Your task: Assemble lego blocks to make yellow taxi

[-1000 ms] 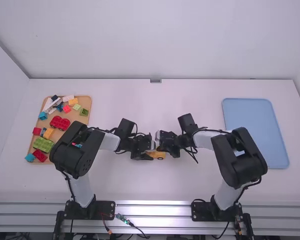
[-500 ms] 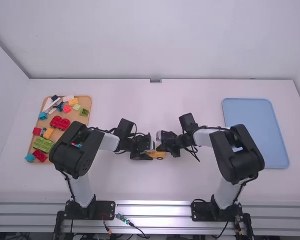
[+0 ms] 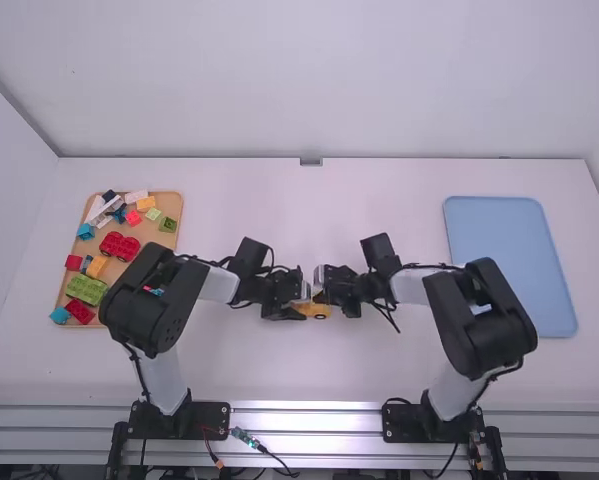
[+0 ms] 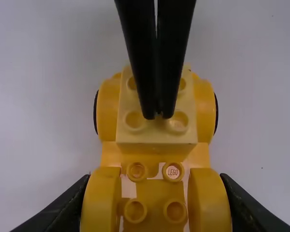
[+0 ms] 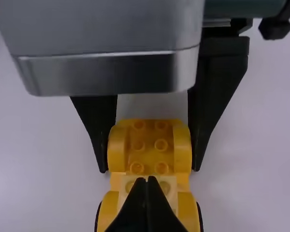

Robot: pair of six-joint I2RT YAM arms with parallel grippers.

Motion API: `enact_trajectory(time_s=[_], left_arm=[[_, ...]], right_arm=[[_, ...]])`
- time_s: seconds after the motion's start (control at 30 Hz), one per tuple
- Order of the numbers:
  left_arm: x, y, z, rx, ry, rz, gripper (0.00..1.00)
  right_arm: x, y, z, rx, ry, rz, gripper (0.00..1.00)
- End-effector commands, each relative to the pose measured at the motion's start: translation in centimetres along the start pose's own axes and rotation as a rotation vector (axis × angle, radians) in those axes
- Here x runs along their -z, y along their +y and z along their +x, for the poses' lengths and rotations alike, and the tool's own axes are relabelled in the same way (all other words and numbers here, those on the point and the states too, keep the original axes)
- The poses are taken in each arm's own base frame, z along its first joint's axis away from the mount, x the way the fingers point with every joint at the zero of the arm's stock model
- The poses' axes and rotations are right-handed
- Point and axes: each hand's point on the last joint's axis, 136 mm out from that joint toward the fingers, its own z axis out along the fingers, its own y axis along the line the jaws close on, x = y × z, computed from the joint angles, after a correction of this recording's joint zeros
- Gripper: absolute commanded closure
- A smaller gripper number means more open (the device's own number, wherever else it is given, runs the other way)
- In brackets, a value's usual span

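1. Smooth, glossy plastic makes up the yellow car base, with rounded arches along both sides and ring-shaped studs between them
2. The pale yellow brick has flat faces, squared edges and round hollow studs; black wheels show at the outer faces of the arches beside it
3. The left arm bends out at its elbow and turns in over the white table, bringing its black gripper low beside the car base
4. The right arm mirrors it from the other side, elbow out, its slim black gripper angled down, tips facing the left one
5. The left gripper holds the car base, one finger against the outside of each arch at the near end, so its fingers stand a base's width apart
6. The right gripper's fingers are narrow, tips together, directly over the pale yellow brick and down at its studs
7. The pale yellow brick sits on the car base just beyond the left gripper's grasp and below the right gripper's tips, between the wheeled arches
8. Well out beyond the left gripper, on its own arm's side, loose bricks of several colours lie on a tan tray
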Motion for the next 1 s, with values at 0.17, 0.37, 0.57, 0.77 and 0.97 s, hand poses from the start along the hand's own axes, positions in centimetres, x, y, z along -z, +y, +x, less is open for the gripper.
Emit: enact_trajectory(time_s=[0.17, 0.37, 0.57, 0.77, 0.97], left_arm=[[-0.3, -0.1, 2.9, 0.058, 0.112, -0.025, 0.82], [-0.3, 0.0, 2.6, 0.067, 0.12, -0.01, 0.8], [-0.2, 0.1, 2.4, 0.083, 0.13, 0.005, 0.74], [-0.1, 0.3, 2.4, 0.088, 0.141, 0.006, 0.62], [0.0, 0.8, 3.3, 0.121, 0.201, -0.029, 0.32]], right_arm=[[2.1, -2.0, -2.1, 0.072, 0.068, 0.118, 1.0], [5.5, -4.3, -2.8, 0.01, 0.151, 0.286, 0.97], [8.8, -5.9, 0.3, -0.232, 0.289, 0.46, 0.65], [10.1, -6.1, 2.1, -0.342, 0.332, 0.508, 0.22], [10.2, -6.0, 2.2, -0.35, 0.33, 0.504, 0.01]])
